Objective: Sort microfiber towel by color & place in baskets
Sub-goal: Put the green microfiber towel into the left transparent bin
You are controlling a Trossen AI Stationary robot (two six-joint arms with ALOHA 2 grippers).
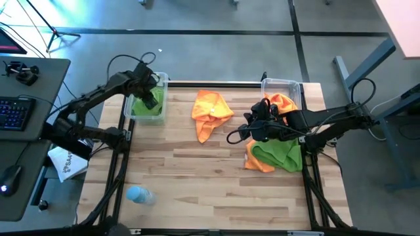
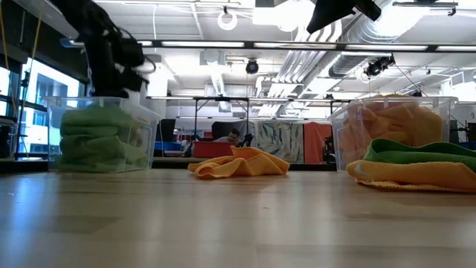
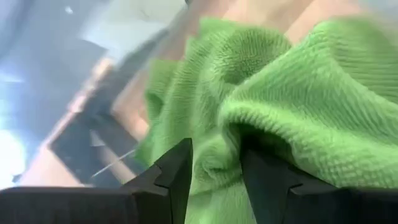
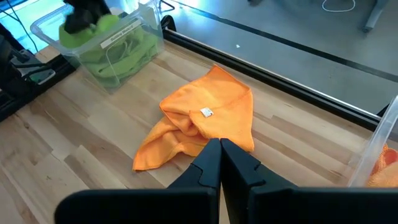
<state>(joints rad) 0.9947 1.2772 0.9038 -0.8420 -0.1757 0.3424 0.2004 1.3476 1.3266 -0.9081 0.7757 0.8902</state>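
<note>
The left gripper (image 1: 152, 99) is hanging over the left basket (image 1: 162, 80), its fingers (image 3: 177, 171) standing narrowly apart with a green towel (image 3: 280, 106) bulging between and just ahead of them; whether the cloth is already freed I cannot tell. To finish well, it should be lifting straight up so no fold is dragging over the rim.

The right gripper (image 4: 220, 163) is waiting with its fingers pressed together and empty, the loose orange towel (image 4: 199, 124) lying on the bench (image 1: 197, 177) just ahead of them. Behind them sits a green-and-orange heap (image 1: 275, 156) beside the right basket (image 1: 292, 84).

The left wrist view is filled with cloth, hiding the basket floor. How many towels each pile holds is hard to make out.
</note>
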